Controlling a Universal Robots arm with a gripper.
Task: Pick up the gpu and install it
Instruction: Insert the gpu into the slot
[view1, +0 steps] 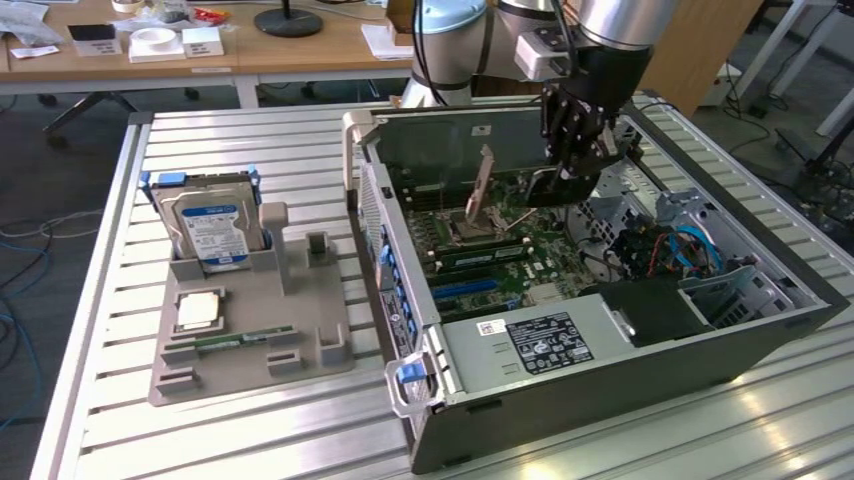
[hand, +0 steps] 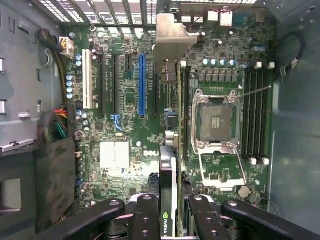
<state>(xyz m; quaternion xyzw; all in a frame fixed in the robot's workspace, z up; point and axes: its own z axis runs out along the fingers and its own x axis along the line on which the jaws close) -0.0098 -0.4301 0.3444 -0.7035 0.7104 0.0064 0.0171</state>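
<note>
My gripper hangs inside the open computer case, shut on the gpu. I hold the card on its edge above the motherboard. In the wrist view the gpu runs edge-on away from the gripper, between the black fingers. Its silver bracket lies at the far end by the case's rear grille. The card hovers between the blue slot and the CPU socket. Whether it touches the board I cannot tell.
On the slatted table at the exterior view's left, a grey holder carries a silver hard drive, a memory stick and a small chip. Inside the case are a power supply and bundled cables.
</note>
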